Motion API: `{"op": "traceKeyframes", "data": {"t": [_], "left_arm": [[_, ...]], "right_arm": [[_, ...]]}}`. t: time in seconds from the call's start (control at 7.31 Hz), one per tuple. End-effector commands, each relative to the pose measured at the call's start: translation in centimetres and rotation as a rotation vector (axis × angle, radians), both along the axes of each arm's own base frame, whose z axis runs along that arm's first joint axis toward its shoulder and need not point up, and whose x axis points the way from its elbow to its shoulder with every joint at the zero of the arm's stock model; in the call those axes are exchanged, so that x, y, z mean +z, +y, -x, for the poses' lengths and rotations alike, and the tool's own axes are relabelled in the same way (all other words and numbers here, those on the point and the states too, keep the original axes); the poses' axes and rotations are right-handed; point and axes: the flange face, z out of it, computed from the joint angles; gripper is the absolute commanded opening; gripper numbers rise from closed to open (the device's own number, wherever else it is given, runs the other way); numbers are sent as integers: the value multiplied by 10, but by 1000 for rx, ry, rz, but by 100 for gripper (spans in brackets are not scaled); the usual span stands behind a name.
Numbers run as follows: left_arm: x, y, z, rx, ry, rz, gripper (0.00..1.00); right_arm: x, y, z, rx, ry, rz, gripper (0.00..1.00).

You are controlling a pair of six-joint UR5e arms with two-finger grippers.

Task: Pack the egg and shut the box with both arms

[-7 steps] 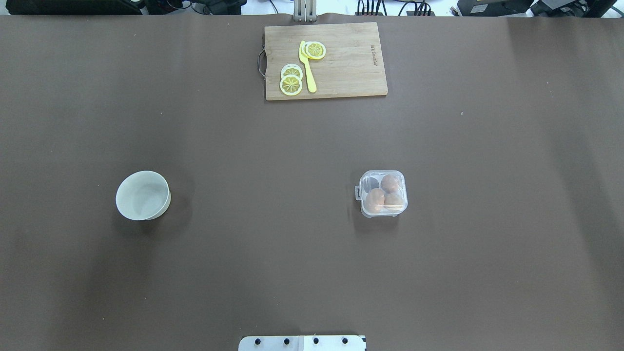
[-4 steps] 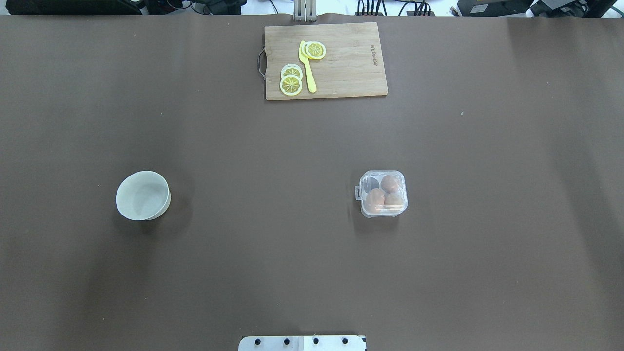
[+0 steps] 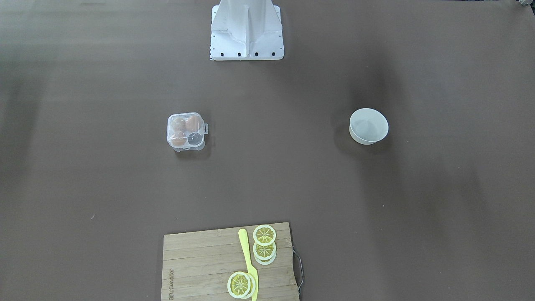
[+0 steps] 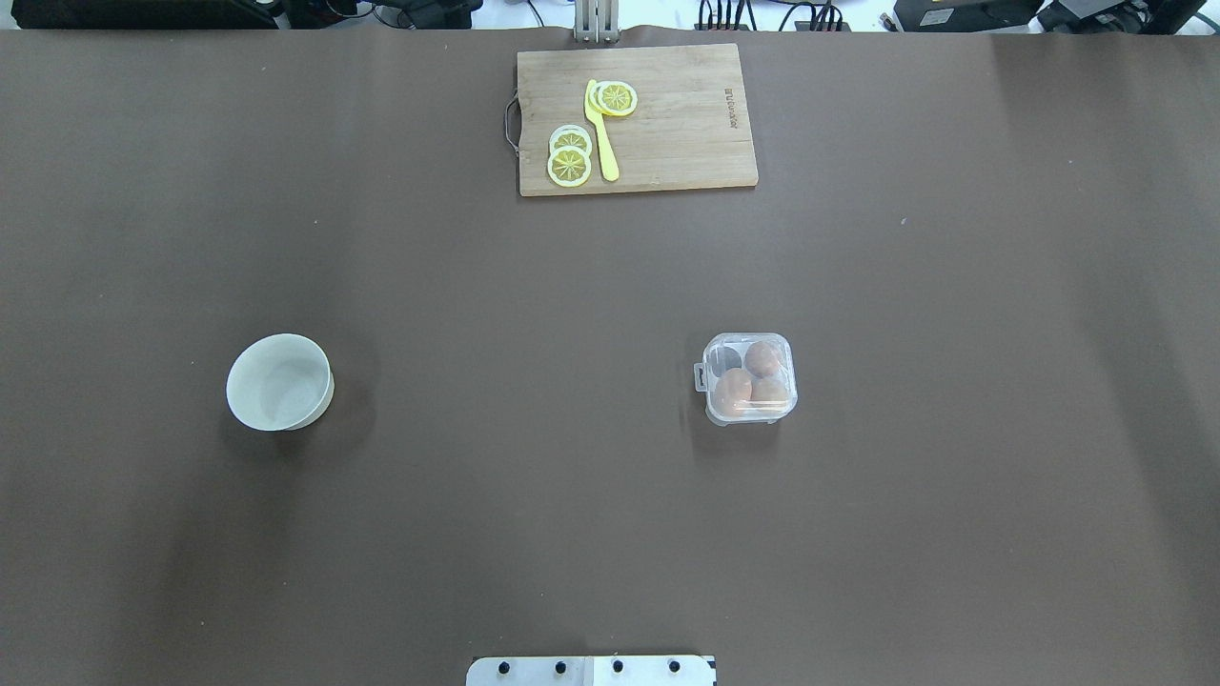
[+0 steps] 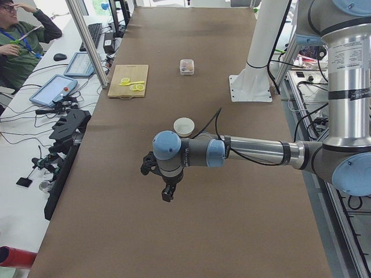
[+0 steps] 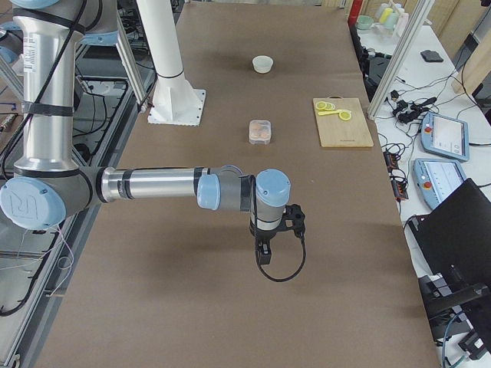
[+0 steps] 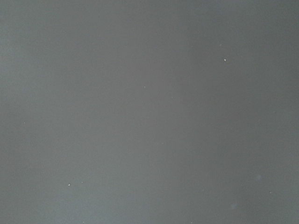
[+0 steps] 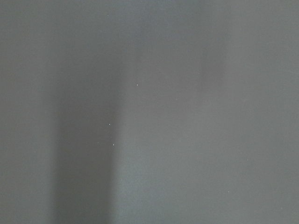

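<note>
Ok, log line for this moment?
box: lid down, three eggs inside, one cell empty | left gripper, right gripper: away from box, state unclear

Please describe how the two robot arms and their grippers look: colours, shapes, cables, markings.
The left arm and the right arm are silver-grey tubes joined by round pale blue caps. One cap on the right arm bears a pale logo. The left gripper and the right gripper are black. A thin black cable loops below the right gripper.
</note>
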Motion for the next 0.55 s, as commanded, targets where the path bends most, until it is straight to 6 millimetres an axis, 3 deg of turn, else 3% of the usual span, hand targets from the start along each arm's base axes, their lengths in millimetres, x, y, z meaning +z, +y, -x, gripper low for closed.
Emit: {"op": "traceKeyframes", "data": {"t": [0.0, 0.41], "left_arm": [[-1, 1, 0, 0, 1, -1, 98], [2, 2, 1, -2, -1, 5, 98]], "right_arm": [[0, 0, 2, -4, 0, 0, 100], [0, -1, 6, -12, 0, 1, 100]]}}
